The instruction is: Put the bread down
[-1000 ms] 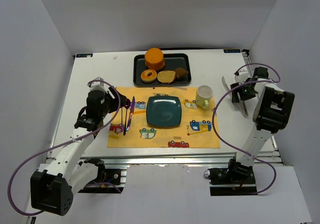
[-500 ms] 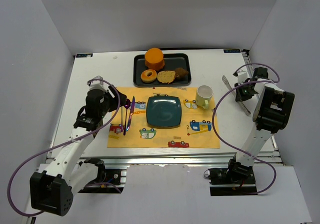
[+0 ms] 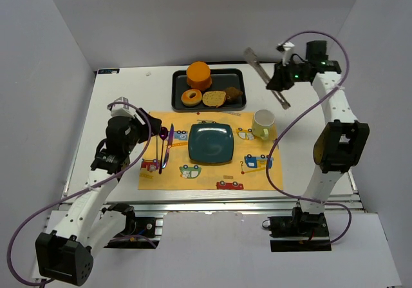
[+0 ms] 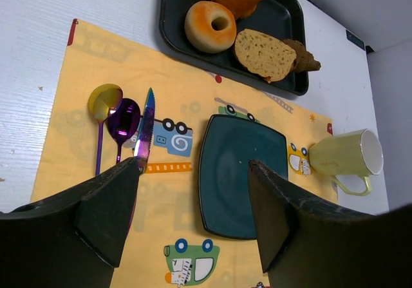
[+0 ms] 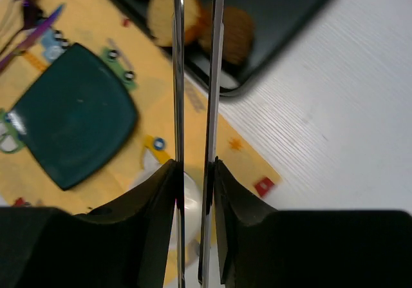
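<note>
The main risk is the narrow gap in the tongs (image 5: 178, 75). The right gripper (image 5: 193, 165) is clamped around both metal arms and presses them almost parallel, with nothing between them. Unless that squeeze eases, the tips will likely prod the bread (image 5: 159, 22) rather than straddle it. The slice is also crowded. A doughnut (image 4: 210, 25) sits just beside it on one side and a darker brown piece (image 4: 301, 55) touches it on the other, so a wide or off-line approach could catch a neighbour or push the slice along the tray (image 3: 177, 98). The thin arms could also swivel in the grip. The bread lies in the tray, below and beyond the tongs' tips. In the wrist view it shows just left of the left arm and is partly hidden behind it. In the overhead view the tongs are raised and well apart from it.
</note>
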`<move>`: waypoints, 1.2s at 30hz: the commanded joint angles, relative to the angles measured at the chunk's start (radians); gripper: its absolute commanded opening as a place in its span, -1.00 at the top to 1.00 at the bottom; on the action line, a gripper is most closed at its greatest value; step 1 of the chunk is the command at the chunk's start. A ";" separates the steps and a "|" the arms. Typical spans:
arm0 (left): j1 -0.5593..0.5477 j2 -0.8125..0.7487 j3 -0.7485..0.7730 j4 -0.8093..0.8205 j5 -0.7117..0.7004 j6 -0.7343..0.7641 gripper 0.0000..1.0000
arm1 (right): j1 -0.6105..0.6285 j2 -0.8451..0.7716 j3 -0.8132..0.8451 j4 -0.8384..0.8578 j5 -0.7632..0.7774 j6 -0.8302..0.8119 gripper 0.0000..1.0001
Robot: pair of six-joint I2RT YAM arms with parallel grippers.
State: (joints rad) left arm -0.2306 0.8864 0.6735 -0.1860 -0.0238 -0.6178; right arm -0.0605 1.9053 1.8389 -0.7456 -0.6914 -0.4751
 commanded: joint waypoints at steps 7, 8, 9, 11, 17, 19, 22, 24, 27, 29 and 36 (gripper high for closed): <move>0.004 -0.093 0.014 -0.006 0.007 -0.075 -0.55 | 0.183 -0.020 0.063 -0.041 -0.034 0.026 0.27; 0.004 -0.101 0.008 -0.004 0.004 -0.085 -0.55 | 0.183 -0.017 0.083 -0.046 -0.037 0.032 0.27; 0.002 -0.106 0.005 -0.004 0.001 -0.091 -0.55 | 0.183 -0.006 0.094 -0.055 -0.042 0.038 0.26; 0.004 -0.125 -0.002 -0.001 -0.005 -0.102 -0.55 | 0.183 0.006 0.130 -0.070 -0.049 0.059 0.26; 0.004 -0.129 -0.005 -0.007 -0.002 -0.105 -0.56 | 0.189 0.022 0.108 -0.071 -0.097 0.191 0.19; 0.004 -0.126 -0.002 -0.006 -0.001 -0.102 -0.55 | 0.191 0.011 0.063 -0.013 -0.076 0.249 0.19; 0.004 -0.112 0.001 -0.001 0.004 -0.097 -0.55 | 0.195 0.014 0.005 0.015 -0.042 0.354 0.19; 0.004 -0.104 0.001 0.003 0.008 -0.097 -0.56 | 0.197 0.020 -0.019 0.038 -0.025 0.417 0.19; 0.002 -0.101 -0.003 0.011 0.009 -0.102 -0.55 | 0.209 0.023 -0.041 0.061 0.056 0.467 0.20; 0.004 -0.102 -0.008 0.014 0.007 -0.105 -0.55 | 0.214 0.018 -0.056 0.084 0.094 0.512 0.20; 0.004 -0.101 -0.015 0.022 0.005 -0.109 -0.56 | 0.232 0.031 -0.061 0.104 0.177 0.559 0.17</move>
State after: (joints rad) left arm -0.2306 0.7902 0.6662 -0.1848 -0.0223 -0.7227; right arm 0.1608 1.9369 1.7760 -0.6907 -0.5583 0.0322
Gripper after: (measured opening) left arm 0.776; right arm 0.415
